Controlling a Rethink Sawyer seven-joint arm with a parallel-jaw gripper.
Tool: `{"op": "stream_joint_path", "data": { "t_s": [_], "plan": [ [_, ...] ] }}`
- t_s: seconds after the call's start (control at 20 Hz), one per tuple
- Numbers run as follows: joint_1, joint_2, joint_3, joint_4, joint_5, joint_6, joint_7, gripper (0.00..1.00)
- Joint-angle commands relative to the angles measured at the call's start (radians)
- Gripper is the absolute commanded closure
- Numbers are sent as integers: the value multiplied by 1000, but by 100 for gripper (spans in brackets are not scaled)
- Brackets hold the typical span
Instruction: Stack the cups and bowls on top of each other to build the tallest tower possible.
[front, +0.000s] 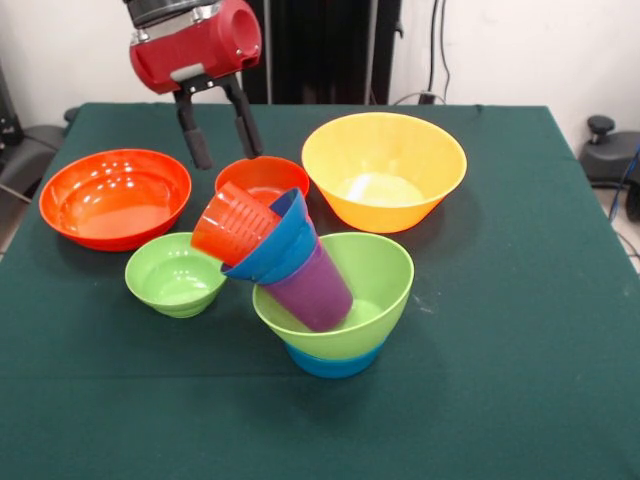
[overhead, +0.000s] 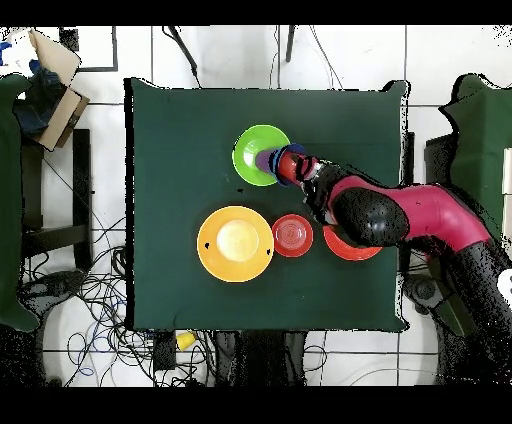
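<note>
The hand (front: 220, 140) hangs above the near part of the green worktop (front: 520, 300) with its two fingers apart and nothing between them, directly above the orange-red cup. Around the medium red-orange bowl stand the large red-orange bowl (front: 115, 197), the large yellow-orange bowl (front: 384, 168) and a small light green bowl (front: 175, 274), all three with nothing in them. The tower (front: 310, 280) stands nearer the front edge: a light green bowl (front: 375, 285) nested on a light blue bowl (front: 333, 362) holds the purple cup (front: 310, 290), which leans over with the dark blue bowl (front: 275, 245) and the orange-red cup (front: 232, 225) tilted on it.
</note>
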Motion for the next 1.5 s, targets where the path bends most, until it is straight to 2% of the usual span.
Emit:
{"op": "stream_joint_path", "data": {
  "t_s": [0.05,0.65,1.0,1.5],
  "plan": [
    [2,89,-24,-10,-111,37,-311,0],
    [4,148,-3,-20,-151,-6,-284,0],
    [-12,223,50,-29,-146,-9,-328,0],
    [-27,262,80,-35,-162,-7,-346,0]
  ]
}}
